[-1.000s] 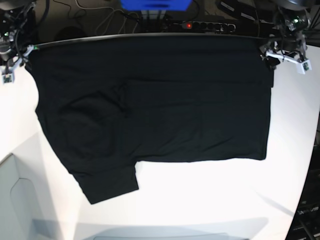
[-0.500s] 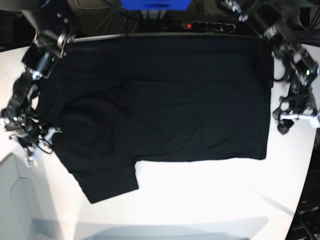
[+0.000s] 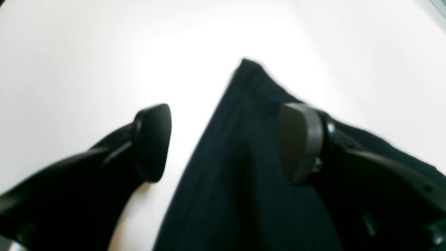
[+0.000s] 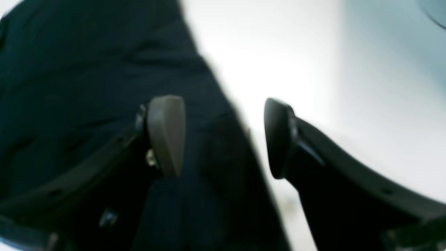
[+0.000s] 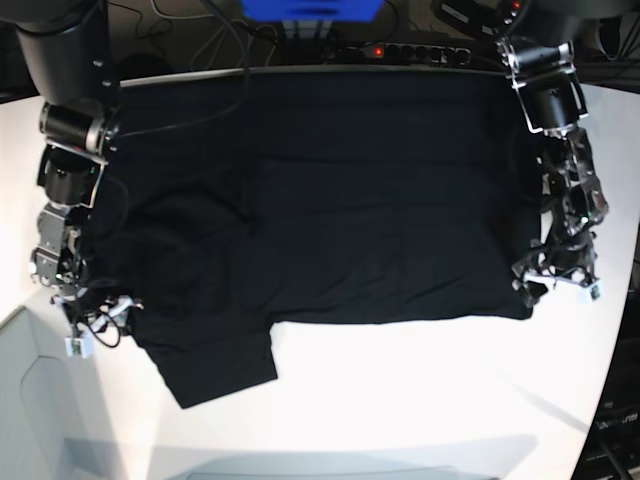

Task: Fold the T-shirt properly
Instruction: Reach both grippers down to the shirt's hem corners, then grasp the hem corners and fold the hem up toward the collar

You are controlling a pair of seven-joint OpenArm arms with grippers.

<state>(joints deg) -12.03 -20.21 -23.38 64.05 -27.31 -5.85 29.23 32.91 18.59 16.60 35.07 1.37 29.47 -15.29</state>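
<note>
The black T-shirt (image 5: 330, 200) is lying flat, long axis running between the arms. The left gripper (image 3: 223, 143) is hanging open astride the shirt's near corner; the right gripper (image 4: 223, 137) is open over the opposite edge.

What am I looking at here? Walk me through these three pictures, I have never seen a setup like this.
This is a robot with two arms working at a white table. The base picture looks down from above; the other two come from cameras on each wrist, looking past that arm's two fingers. A black T-shirt lies spread on the table with one sleeve pointing toward the near edge. The left gripper is at the shirt's corner on the picture's right; its wrist picture shows open jaws straddling that corner. The right gripper is at the shirt's opposite edge, jaws also open, one finger over the cloth and one over the bare table. Neither holds anything yet.
</note>
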